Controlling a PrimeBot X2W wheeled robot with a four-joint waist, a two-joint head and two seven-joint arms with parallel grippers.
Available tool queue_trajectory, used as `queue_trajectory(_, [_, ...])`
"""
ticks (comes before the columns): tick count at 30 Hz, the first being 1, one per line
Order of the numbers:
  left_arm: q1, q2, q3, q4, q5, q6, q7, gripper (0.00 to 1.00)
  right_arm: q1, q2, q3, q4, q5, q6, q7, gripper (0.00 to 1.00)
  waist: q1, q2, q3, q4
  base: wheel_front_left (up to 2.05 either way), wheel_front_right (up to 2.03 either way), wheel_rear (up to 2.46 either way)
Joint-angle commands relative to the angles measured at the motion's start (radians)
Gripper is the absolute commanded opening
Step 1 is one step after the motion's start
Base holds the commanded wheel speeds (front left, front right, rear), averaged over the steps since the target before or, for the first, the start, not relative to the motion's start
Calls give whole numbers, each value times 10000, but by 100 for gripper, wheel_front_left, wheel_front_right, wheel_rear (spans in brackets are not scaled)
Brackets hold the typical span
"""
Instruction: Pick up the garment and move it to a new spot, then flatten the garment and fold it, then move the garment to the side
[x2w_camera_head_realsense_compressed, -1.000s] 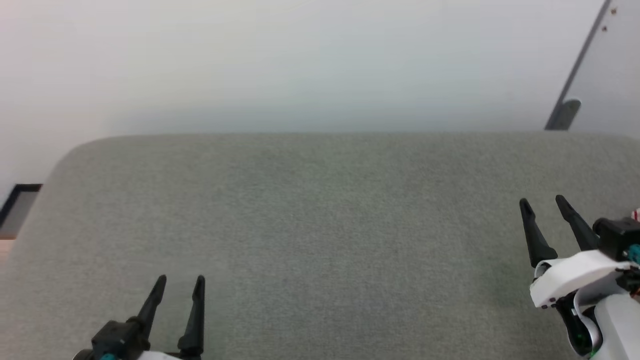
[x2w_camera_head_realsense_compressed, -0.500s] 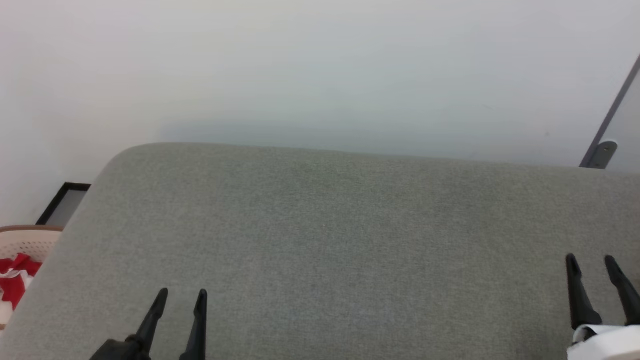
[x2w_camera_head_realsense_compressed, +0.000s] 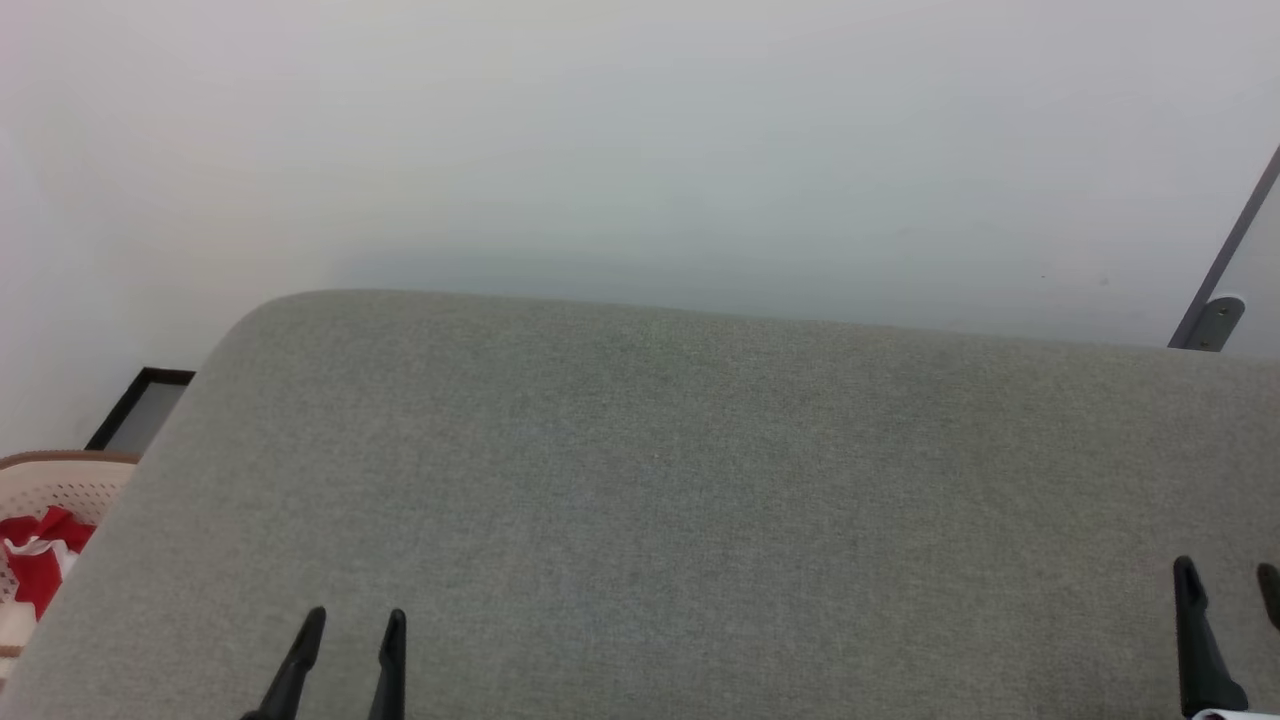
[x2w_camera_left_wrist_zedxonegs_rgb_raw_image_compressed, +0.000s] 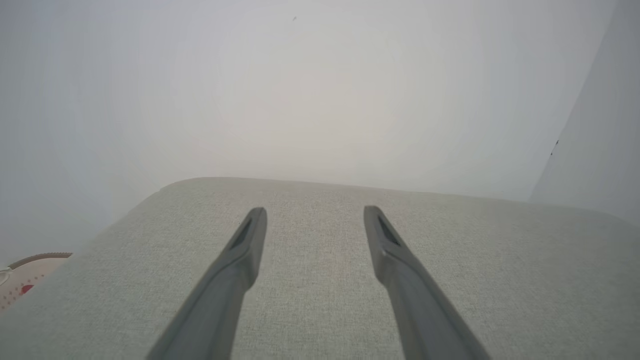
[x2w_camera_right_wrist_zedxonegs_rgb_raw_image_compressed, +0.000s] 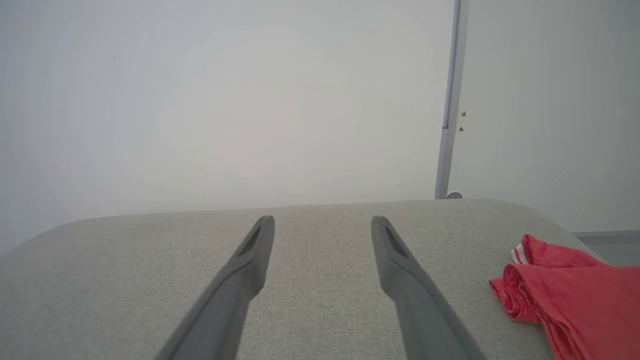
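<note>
While both arms sit well above the grey fabric-covered table (x2w_camera_head_realsense_compressed: 640, 480), the garment (x2w_camera_right_wrist_zedxonegs_rgb_raw_image_compressed: 570, 300) lies on that table near its right-hand rounded corner. It is folded red cloth with a strip of red-and-white trim at its far end. In the right wrist view it is off to the right of the right pincer (x2w_camera_right_wrist_zedxonegs_rgb_raw_image_compressed: 322, 220), near but apart from it. Its fingers point past it, not at it. The cloth runs out of that view, so I cannot tell its long axis. The left pincer (x2w_camera_head_realsense_compressed: 355, 622) is over the opposite end of the table, well apart from the garment and nearer a beige perforated basket (x2w_camera_head_realsense_compressed: 60, 485) holding a red-and-white cloth (x2w_camera_head_realsense_compressed: 40, 565). Both pincers are spread wide with nothing between the fingers. The right arm is plainly the nearer, and reaching the garment would likely call for a swing to its right.
</note>
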Motion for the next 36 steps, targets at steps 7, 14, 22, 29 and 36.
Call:
queue_trajectory(7, [54, -117, -11, -67, -46, -35, 5, 100, 245, 260, -196, -429, -150, -18, 152, 100, 0, -1, 4, -3, 0, 0, 0])
queue_trajectory(14, [14, -43, 75, 14, 1, -35, 5, 100, 288, 330, -124, -538, -91, -18, 217, 100, 0, -1, -4, -32, 0, 0, 0])
queue_trajectory(22, [33, -155, 50, 115, 7, -2, 4, 0, 178, 388, -95, -459, -80, 2, 301, 0, 0, -1, 4, -98, 0, 0, 0])
queue_trajectory(29, [-131, -231, 57, 302, -1007, 12, 222, 0, -59, 491, -106, -89, 821, 1, 505, 0, 0, -1, 44, -150, 0, 0, 0])
queue_trajectory(36, [-457, -262, 108, 540, -2315, 9, 530, 0, -302, 557, -17, 145, 2012, 0, 669, 0, 0, -1, 98, -218, 0, 0, 0])
